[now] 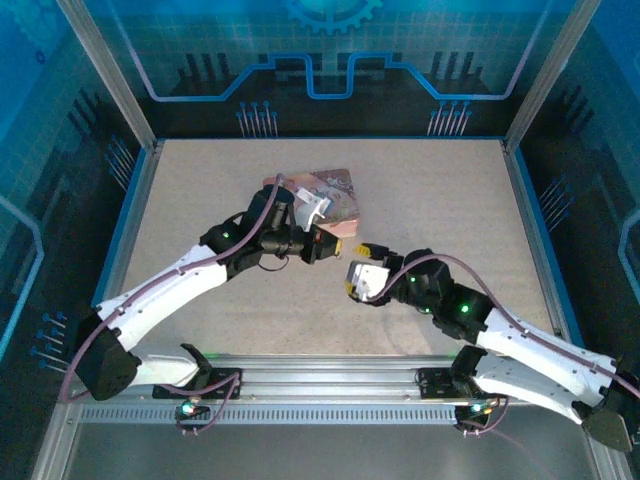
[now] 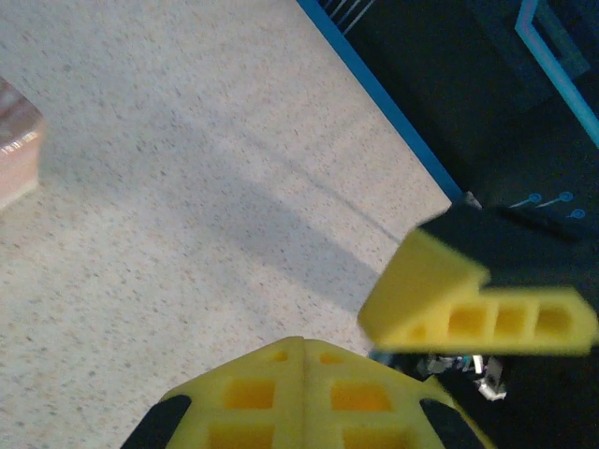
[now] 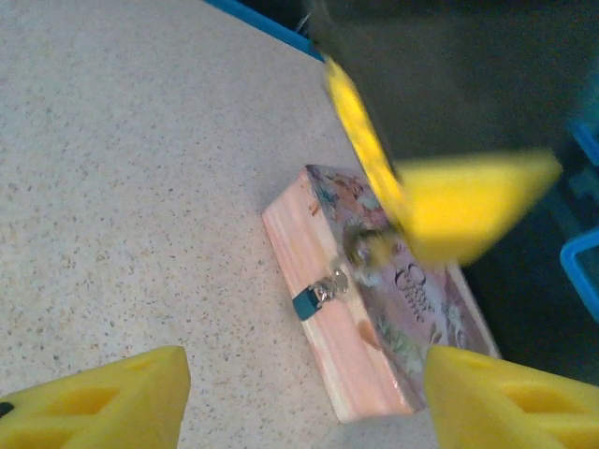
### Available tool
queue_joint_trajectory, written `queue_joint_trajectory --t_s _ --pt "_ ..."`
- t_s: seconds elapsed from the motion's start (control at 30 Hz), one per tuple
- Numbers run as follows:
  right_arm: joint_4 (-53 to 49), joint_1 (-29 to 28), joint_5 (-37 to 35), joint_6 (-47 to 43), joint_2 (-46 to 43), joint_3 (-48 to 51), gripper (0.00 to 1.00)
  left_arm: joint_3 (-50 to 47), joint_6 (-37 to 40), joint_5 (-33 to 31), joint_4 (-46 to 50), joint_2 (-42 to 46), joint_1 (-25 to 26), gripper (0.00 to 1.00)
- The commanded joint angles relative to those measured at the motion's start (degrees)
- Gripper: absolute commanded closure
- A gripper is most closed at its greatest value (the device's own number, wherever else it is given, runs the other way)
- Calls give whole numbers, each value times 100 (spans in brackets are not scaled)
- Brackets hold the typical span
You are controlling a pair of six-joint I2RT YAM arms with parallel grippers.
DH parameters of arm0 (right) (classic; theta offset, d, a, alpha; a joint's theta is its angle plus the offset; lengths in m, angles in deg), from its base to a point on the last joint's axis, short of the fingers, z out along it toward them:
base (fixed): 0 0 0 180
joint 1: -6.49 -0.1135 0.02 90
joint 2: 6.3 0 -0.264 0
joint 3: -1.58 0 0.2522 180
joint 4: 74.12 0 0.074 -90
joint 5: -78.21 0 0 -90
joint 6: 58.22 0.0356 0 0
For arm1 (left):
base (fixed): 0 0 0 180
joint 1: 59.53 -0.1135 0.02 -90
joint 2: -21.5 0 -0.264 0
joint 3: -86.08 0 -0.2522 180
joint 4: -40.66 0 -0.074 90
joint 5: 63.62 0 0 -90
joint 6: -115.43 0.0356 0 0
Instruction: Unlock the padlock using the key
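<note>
Got a flat pink wooden box with a picture lid [image 3: 346, 360] lying on the speckled beige counter [image 3: 140, 187], with the tiny dark bluish padlock [image 3: 306, 302] hanging at the front clasp. Left claw [image 2: 299, 351] pinched shut over the lid, seemingly on the tiny silvery key [image 3: 363, 247] (badly smeared, so can't swear). Right claw [image 3: 304, 365] spread wide with nothing in it, hanging near the box's clasp side.

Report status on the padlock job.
Left fingers shut by pink box. Right fingers open, facing padlock on box front. Possible key at left tips, blurred. Padlock approach looks clear.
</note>
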Motion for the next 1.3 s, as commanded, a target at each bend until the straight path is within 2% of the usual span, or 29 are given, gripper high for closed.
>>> queue_joint_trajectory --t_s 0.0,0.13,0.3,0.4,0.57,0.73,0.9,1.27 --pt "306 722 1495 1520 -216 133 27 54 430 -265 -223 190 -186 100" --pt "1478 1861 3079 3213 -127 414 22 -13 513 -191 -444 266 -403 100" --pt "2350 2806 4028 4716 700 364 25 -255 732 233 -928 434 -717 100" --pt "3704 3190 4732 5757 1309 569 25 -367 691 708 -1286 420 -968 100" --pt "4108 3311 5259 6434 1803 364 19 -363 572 1387 -1729 285 -990 100" --pt "5437 3388 5645 7365 2177 472 10 -286 358 1595 -1919 148 -985 100" --pt "5257 3198 5824 7342 2373 164 11 -193 229 1914 -2001 58 -976 100" --pt "5253 2689 5781 7238 2781 -310 20 -184 146 2013 -2029 6 -982 100"
